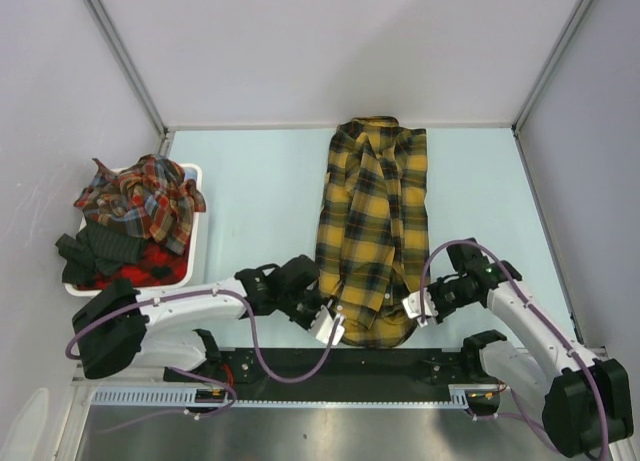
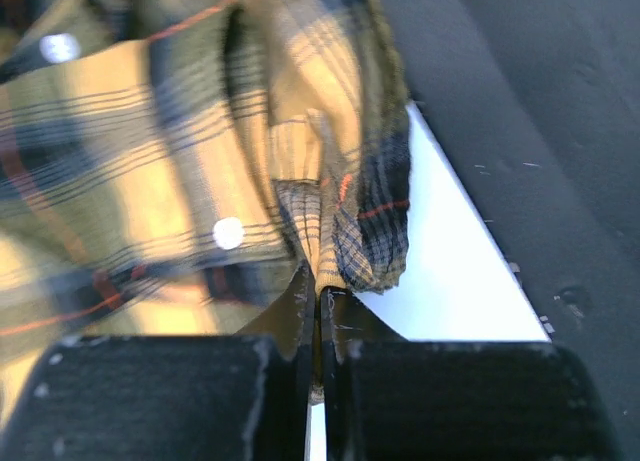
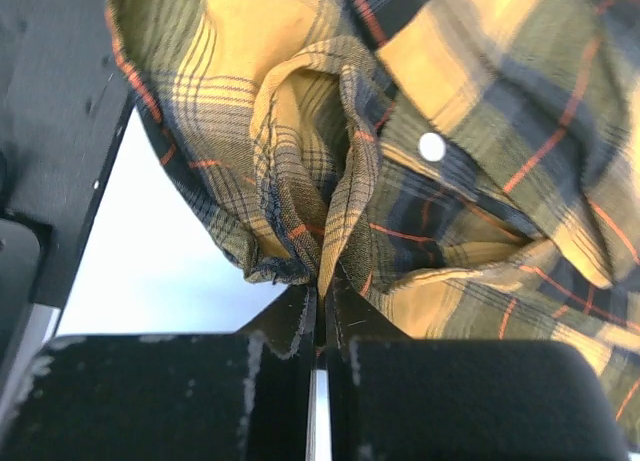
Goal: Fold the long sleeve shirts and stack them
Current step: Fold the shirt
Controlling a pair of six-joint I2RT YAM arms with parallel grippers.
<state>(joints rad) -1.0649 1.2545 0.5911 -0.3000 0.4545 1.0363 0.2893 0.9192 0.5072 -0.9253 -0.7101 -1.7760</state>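
The scene is enclosed by pale grey walls, with metal frame posts seen at the far corners. At the left of the pale blue-green desk (image 1: 260,201) a white bin (image 1: 198,226) is set, in which red-toned plaid shirts (image 1: 140,201) are heaped over something black (what it is cannot be told). Next to the right, the left gripper (image 1: 330,326) is placed at the near-left corner of the mustard-yellow shirt (image 1: 375,221); in the left wrist view its jaws are seen pressed together on a bunched fold of the hem. The shirt is laid lengthwise in the middle of the desk, collar toward the far wall, its near edge just beside a black strip (image 1: 350,366) along the desk's front. At the near-right corner the right gripper (image 1: 412,306) is found, its jaws likewise clamped on pinched cloth, with a white button (image 3: 432,146) shown close by.
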